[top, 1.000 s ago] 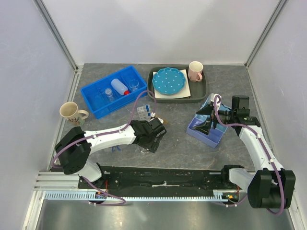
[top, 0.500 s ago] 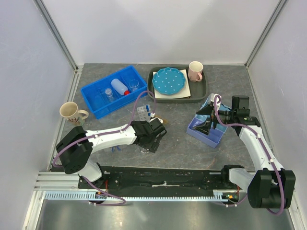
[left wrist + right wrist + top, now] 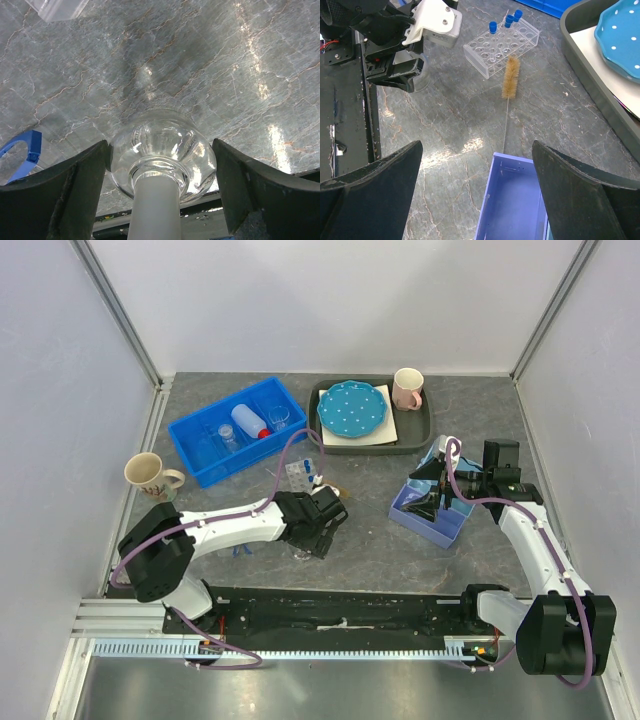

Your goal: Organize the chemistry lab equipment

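Top external: blue bin (image 3: pixel 186 453) holds one squeeze bottle (image 3: pixel 249 421) and two beakers (image 3: pixel 228 437); dark tray (image 3: pixel 425 426) holds dotted plate (image 3: pixel 352 407) and pink mug (image 3: pixel 407 388). Left claw (image 3: pixel 161 156), spread wide, straddles one glass flask (image 3: pixel 165 142) at its bulb near the desk's (image 3: pixel 370 545) front edge. Right claw (image 3: pixel 475 167) gapes empty over lavender box (image 3: pixel 430 522). Bottle brush between them.

Clear round flask (image 3: pixel 150 142), neck up, between left tool's open fingers. Clear rack (image 3: pixel 502 44), blue-capped tubes (image 3: pixel 510 20) at one end, stands on worktop (image 3: pixel 370 540). Squeeze bottle (image 3: pixel 249 422) lies beside beakers (image 3: pixel 278 417) in blue bin (image 3: pixel 190 430).
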Action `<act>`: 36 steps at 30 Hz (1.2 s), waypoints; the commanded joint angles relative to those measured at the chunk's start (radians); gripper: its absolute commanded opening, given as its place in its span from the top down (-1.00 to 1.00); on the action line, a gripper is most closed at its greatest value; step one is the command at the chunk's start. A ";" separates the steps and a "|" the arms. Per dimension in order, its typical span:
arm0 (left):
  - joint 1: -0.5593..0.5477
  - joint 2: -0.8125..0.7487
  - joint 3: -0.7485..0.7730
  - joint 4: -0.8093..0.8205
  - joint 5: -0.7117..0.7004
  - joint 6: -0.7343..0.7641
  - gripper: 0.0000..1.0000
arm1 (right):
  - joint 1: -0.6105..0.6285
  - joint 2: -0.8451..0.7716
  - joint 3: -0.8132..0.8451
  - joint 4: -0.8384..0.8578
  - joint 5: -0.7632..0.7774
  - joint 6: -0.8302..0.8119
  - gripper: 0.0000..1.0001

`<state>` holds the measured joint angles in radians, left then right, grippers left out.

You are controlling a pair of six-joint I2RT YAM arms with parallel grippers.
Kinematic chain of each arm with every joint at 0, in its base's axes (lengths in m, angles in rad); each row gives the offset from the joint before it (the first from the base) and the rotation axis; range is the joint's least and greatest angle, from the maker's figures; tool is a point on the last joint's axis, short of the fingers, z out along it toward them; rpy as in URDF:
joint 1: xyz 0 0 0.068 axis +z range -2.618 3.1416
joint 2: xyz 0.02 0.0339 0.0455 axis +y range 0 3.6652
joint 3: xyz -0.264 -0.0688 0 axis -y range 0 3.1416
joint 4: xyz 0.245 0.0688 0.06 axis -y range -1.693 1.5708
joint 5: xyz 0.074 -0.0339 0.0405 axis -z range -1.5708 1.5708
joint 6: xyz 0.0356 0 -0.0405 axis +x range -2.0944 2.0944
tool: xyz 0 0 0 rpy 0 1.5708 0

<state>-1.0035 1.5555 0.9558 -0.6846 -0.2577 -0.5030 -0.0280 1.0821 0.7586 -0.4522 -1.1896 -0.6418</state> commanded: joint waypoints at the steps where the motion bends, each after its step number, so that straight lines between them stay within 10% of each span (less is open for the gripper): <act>1: 0.006 0.046 -0.006 -0.020 -0.008 -0.040 -0.77 | 0.005 -0.011 0.001 0.004 -0.033 -0.033 -0.96; 36: 0.011 -0.040 0.017 -0.056 0.000 -0.042 -0.84 | 0.003 -0.019 0.007 -0.016 -0.038 -0.052 -0.96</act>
<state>-0.9989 1.5242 0.9611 -0.7357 -0.2531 -0.5114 -0.0280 1.0817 0.7586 -0.4732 -1.1904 -0.6594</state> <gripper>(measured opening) 0.924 0.982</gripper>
